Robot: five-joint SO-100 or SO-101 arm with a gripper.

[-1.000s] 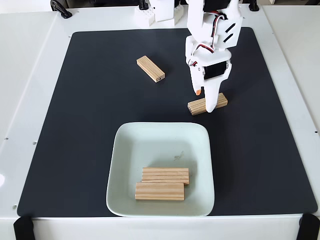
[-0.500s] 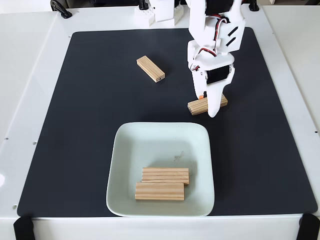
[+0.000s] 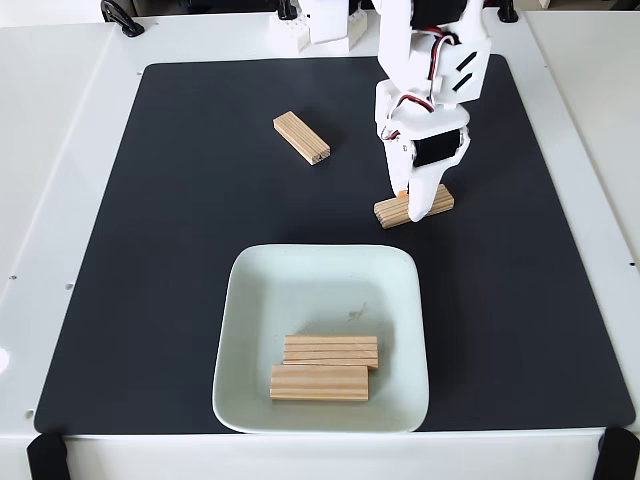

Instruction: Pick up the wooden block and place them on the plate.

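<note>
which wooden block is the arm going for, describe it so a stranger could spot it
On the black mat, look just above the mint-green plate, toward its right corner. The wooden block lies there, the one block with the white gripper straddling it.

A robotics test bench in what looks like a lab or hobby workshop: a white worktop covered by a black mat, black clamps gripping its edges, and a small white robot arm with exposed wiring mounted at the back.
</note>
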